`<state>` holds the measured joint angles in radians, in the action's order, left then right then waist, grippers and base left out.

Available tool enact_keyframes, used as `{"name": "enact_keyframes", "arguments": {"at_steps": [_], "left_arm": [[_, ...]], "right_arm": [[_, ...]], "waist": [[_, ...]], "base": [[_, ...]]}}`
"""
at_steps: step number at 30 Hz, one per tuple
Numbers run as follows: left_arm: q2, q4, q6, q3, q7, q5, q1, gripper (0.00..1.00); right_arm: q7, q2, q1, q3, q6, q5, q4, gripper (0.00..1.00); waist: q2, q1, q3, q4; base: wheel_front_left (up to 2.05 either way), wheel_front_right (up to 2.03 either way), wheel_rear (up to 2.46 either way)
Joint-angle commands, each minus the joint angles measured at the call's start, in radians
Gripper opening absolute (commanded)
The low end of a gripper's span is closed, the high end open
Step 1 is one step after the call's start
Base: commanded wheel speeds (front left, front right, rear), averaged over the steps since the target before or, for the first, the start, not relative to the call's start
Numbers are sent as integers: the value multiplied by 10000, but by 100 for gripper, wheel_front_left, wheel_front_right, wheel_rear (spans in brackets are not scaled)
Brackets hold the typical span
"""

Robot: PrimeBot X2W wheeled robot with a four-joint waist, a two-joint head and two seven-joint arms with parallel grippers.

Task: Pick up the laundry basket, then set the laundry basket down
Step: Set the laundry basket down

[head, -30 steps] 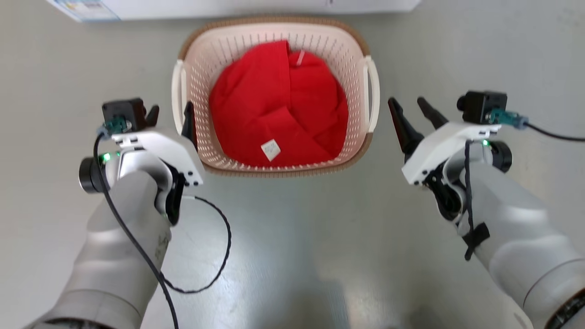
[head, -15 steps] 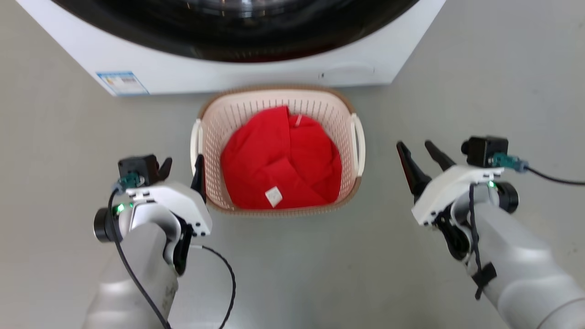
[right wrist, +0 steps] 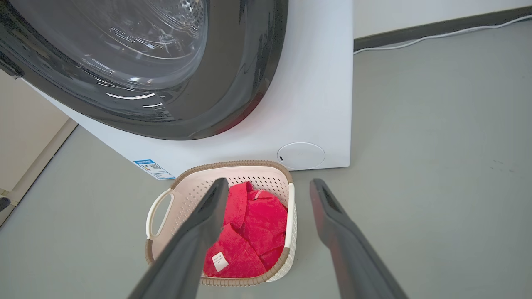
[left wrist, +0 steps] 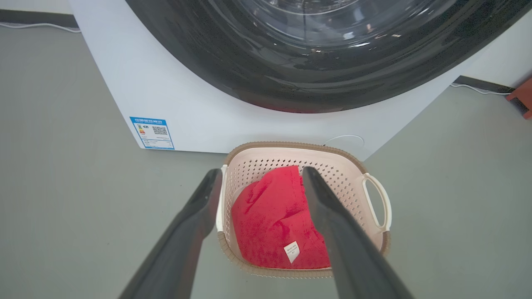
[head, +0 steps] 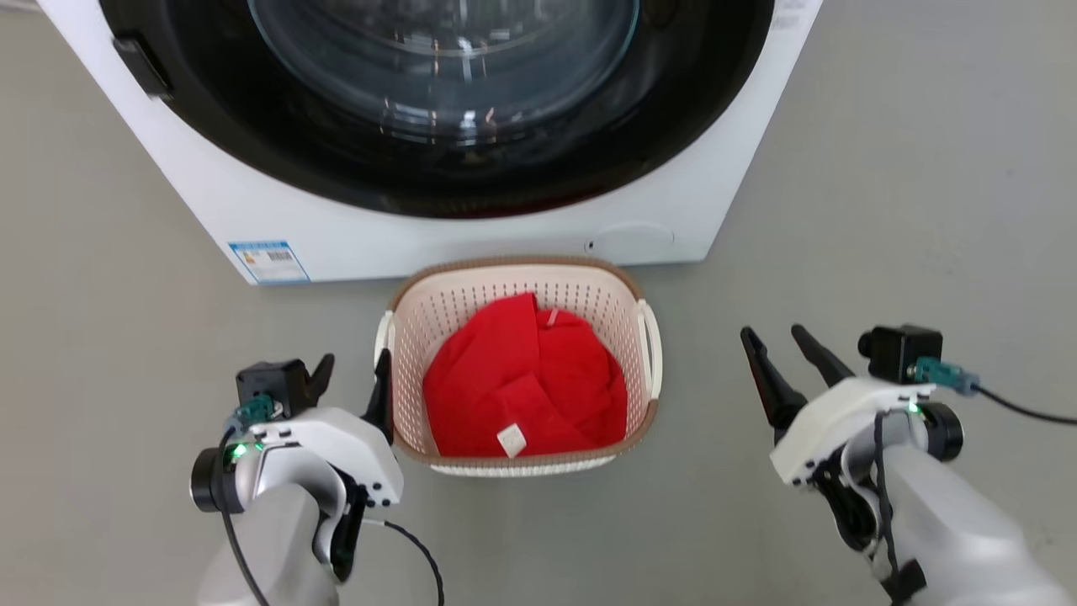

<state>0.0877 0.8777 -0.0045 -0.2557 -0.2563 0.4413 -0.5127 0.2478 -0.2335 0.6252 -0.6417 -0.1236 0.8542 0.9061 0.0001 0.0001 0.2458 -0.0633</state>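
Note:
The laundry basket (head: pixel 454 307), cream with a brown rim, stands on the grey floor in front of a washing machine and holds a red garment (head: pixel 522 379). My left gripper (head: pixel 353 366) is open just left of the basket, its inner finger lining up with the left loop handle (head: pixel 385 332). My right gripper (head: pixel 770 335) is open too, a hand's width right of the right handle (head: pixel 653 349). In the left wrist view the basket (left wrist: pixel 345 174) lies ahead between the spread fingers of the left gripper (left wrist: pixel 262 172). The right gripper (right wrist: pixel 270 182) frames the basket (right wrist: pixel 187 195) the same way.
The white washing machine (head: pixel 471 240) with its dark round door (head: pixel 446 93) stands right behind the basket. A cable (right wrist: pixel 436 39) runs along the wall's baseboard. A red object (left wrist: pixel 523 95) sits at the far right of the floor. Grey floor spreads on both sides.
The head camera has lifted, so the whole picture slid down and the washing machine's door came into view. The basket stays on the floor; both grippers stay open beside it.

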Motion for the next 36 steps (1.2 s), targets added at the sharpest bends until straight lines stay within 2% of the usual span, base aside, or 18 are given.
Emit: {"name": "enact_keyframes", "arguments": {"at_steps": [1,13,26,36], "left_arm": [[156,-465,-131,343,-55,-148,152,100],[-33,-2193,-325,981,-55,-514,1603,100],[-259,-3400,-456,1412,-55,-726,2801,100],[-331,-4382,-426,1659,-55,-1022,3323,100]], "right_arm": [[139,-119,-407,86,-71,-303,-332,100],[139,-212,-2027,2022,-71,-1945,-1875,100],[139,198,-3823,4090,-71,-3650,-3723,100],[139,635,-4603,5270,-71,-4474,-4899,100]], "waist": [[-1,0,-322,27],[-1,0,-1450,146],[-1,0,-2284,219],[-1,0,-2362,226]], "base": [[0,0,0],[0,0,0],[0,0,0],[0,0,0]]}}
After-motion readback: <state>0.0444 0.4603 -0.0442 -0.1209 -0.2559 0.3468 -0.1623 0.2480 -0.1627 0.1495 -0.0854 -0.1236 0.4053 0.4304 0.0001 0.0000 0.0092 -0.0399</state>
